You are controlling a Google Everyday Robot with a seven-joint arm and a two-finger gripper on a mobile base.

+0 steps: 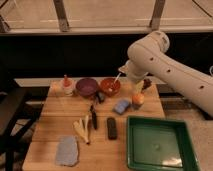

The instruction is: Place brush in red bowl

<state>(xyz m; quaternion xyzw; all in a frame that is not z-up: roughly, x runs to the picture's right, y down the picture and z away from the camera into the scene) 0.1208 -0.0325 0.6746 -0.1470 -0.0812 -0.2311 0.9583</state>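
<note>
While brush [94, 118] lies flat on table [50, 125], at 7 o'clock from red bowl [110, 86] and apart from it, task reads as not begun: pickup and drop both remain. Gripper [119, 76] hovers over bowl's 1 o'clock rim, released, holding nothing. Wooden top; dark wall at 12 o'clock, window above.

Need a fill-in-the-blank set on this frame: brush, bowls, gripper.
1. The brush lies on the ___, outside the red bowl.
2. Next to the red bowl stands the dark ___.
3. The gripper hangs empty by the ___.
4. The black block lies between the bananas and the green ___.
Missing: table; purple bowl; red bowl; tray.
</note>
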